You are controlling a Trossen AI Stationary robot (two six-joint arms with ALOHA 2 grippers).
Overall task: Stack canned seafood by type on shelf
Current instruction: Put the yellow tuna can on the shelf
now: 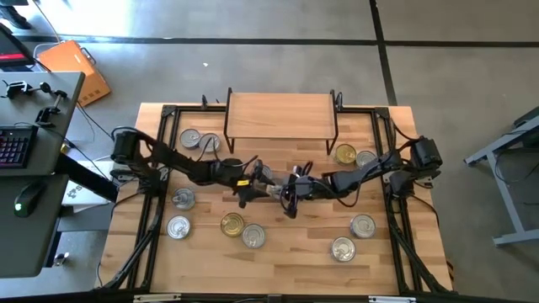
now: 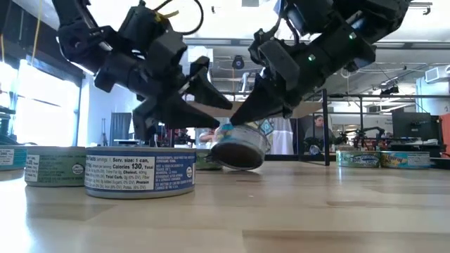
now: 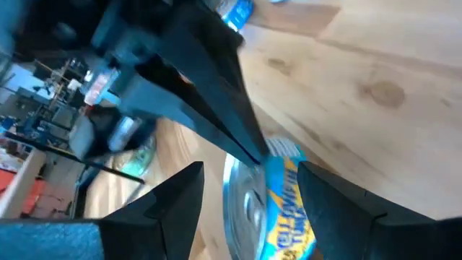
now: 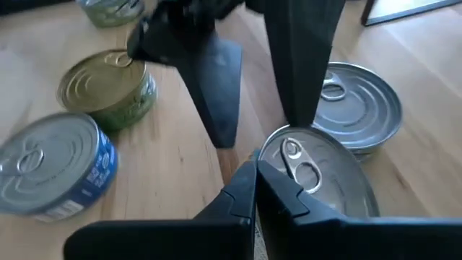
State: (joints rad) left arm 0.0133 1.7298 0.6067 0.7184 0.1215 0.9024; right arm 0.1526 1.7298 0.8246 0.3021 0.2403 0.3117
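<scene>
A silver-lidded tin with a blue and yellow side label (image 2: 241, 147) sits tilted at mid-table, with my right gripper (image 4: 256, 172) shut on it. My left gripper (image 3: 249, 169) is open, one finger on each side of that tin; I see no touch. The other canned seafood rests flat on the table: two tins far left (image 1: 199, 140), two at the left (image 1: 180, 212), a gold one (image 1: 232, 224) beside a silver one (image 1: 253, 236), and several on the right. The shelf (image 1: 280, 114) stands at the far edge with nothing on its top. My right gripper pinches the tin's rim (image 4: 268, 157) at the edge of the lid, between its shut fingertips. The fingers slant down from the table's right side. The tin is tilted, lid toward that gripper; I cannot tell whether its low edge touches the table.
Black frame rails (image 1: 157, 210) run along both sides of the table. A silver tin (image 4: 364, 101) lies close behind the held one. A gold tin (image 4: 108, 87) and a blue-labelled tin (image 4: 50, 170) lie nearby. Bare wood lies along the near edge.
</scene>
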